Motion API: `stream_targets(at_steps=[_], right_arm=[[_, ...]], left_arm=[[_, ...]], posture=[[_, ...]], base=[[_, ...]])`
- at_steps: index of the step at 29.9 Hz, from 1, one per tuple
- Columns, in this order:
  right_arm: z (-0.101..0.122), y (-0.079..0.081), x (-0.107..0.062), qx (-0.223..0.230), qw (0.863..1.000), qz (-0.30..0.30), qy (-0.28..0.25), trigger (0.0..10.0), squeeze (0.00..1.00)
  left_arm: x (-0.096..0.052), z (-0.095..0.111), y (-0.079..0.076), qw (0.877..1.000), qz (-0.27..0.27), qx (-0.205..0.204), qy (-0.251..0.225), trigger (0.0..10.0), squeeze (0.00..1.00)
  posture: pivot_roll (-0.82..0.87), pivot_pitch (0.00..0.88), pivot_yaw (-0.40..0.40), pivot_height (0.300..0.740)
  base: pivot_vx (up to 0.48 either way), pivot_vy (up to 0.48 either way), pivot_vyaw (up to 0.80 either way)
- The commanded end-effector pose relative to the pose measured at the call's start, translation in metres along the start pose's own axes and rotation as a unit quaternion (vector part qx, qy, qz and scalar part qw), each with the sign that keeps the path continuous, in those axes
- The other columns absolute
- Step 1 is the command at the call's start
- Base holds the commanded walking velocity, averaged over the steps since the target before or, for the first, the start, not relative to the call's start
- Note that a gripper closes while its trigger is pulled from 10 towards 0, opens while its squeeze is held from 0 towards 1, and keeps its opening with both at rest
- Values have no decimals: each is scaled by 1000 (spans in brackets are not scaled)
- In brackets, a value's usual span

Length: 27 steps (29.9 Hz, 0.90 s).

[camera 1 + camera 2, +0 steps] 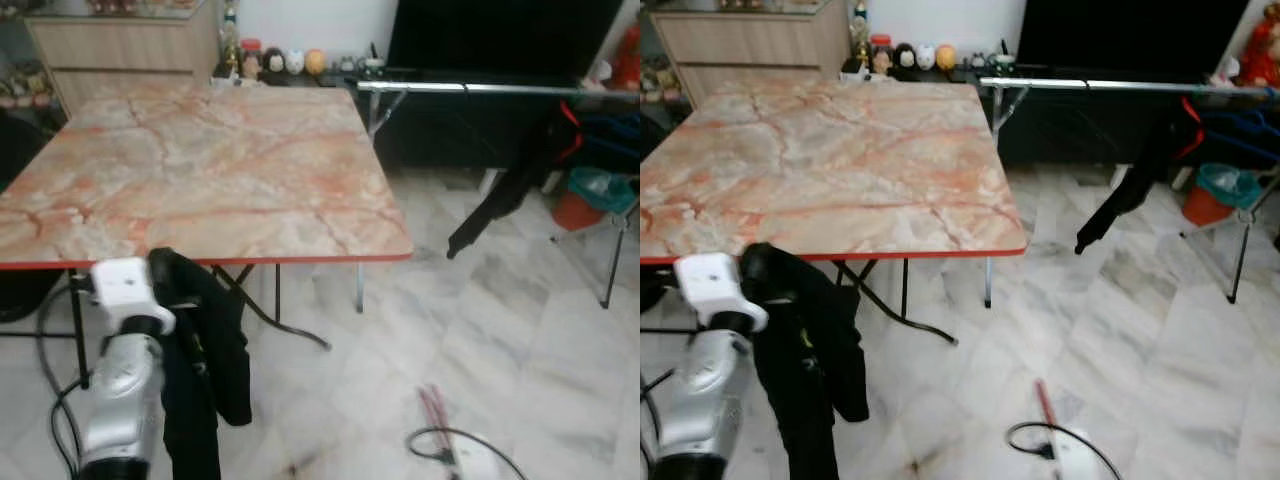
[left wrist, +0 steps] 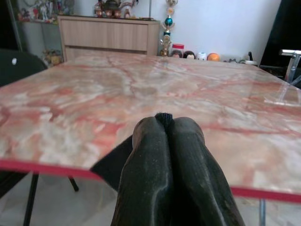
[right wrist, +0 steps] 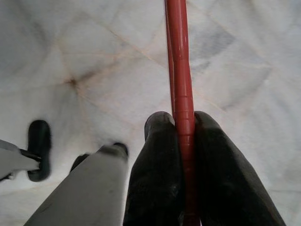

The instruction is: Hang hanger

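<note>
Even, soft indoor light — mild glare on the table [image 2: 141, 94], slight blur throughout, faint shadows.

A marble-topped table [image 1: 200, 170] stands before a wooden cabinet [image 1: 120, 45].

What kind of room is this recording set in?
Most likely a home living room used for drying laundry: a marble-patterned folding table on a pale tiled floor, a wooden sideboard by the wall, and a metal clothes rack with a dark garment hanging from it.
</note>
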State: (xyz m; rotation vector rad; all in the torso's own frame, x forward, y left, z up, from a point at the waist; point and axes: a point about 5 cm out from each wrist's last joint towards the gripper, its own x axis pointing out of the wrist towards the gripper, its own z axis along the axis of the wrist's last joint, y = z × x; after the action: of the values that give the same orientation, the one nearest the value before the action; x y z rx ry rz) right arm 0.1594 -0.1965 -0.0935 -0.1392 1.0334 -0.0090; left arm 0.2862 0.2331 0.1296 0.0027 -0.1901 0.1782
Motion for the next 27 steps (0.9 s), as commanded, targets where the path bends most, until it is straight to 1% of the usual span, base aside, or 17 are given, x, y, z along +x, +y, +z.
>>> stream_targets(at_steps=[1, 8, 13, 19, 23, 27], right_arm=[[-3, -12, -1, 10, 1000, -18, 1, 10000, 0], [0, -12, -1, 7, 1000, -17, -3, 10000, 0], [1, -12, -1, 9, 1000, -17, -5, 10000, 0], [1, -11, -1, 7, 1000, -15, -6, 10000, 0], [1, -10, -1, 6, 1000, -13, -5, 10000, 0], [0, -9, -1, 6, 1000, -12, -5, 10000, 0]], left_arm=[[4, 10, -11, 1000, -15, -6, -26, 10000, 0], [4, 11, -13, 999, -19, -10, -27, 10000, 0], [2, 12, -11, 999, -15, -8, -28, 10000, 0], [-4, 19, -14, 999, -17, -21, -37, 10000, 0], [-11, 31, -18, 998, -21, -25, -55, 10000, 0], [-11, 42, -16, 997, -18, -27, -68, 10000, 0]], posture=[[33, 11, -32, 740], [30, 14, -32, 740], [33, 17, -32, 740], [33, 16, -32, 740], [39, 11, -36, 740], [45, 6, -37, 740]], base=[[352, 0, 0], [351, 0, 0], [350, 0, 0], [0, 0, 0], [0, 0, 0], [0, 0, 0]])
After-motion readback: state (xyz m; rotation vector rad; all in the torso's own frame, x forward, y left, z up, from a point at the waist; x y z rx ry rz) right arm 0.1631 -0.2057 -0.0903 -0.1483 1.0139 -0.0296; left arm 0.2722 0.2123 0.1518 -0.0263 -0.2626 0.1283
